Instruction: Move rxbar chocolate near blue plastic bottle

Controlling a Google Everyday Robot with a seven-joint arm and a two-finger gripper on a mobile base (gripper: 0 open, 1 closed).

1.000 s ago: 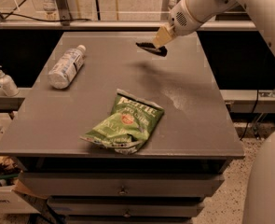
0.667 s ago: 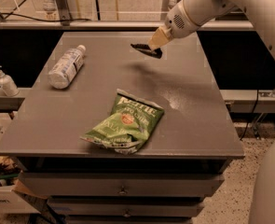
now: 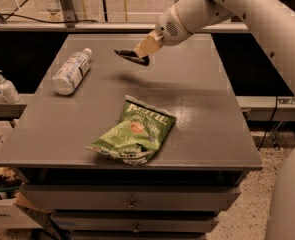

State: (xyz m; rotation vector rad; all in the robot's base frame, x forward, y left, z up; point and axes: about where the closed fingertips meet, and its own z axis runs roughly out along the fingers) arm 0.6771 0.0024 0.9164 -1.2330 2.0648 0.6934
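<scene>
Dark rxbar chocolate [image 3: 130, 56], pinched in the gripper [image 3: 145, 50] above the table [image 3: 207, 114], hangs further left than 1 second ago (still airborne), nearer the blue plastic bottle [image 3: 71, 72]; placing remains.

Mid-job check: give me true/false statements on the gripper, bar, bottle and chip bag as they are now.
The gripper holds the rxbar chocolate above the table. True.
The blue plastic bottle stands upright. False: it lies on its side.
The rxbar chocolate touches the blue plastic bottle. False: a clear gap separates them.
The chip bag lies nearer the table's front edge than the blue plastic bottle. True.
The pump dispenser sits on the table. False: it stands off it, at picture left.
</scene>
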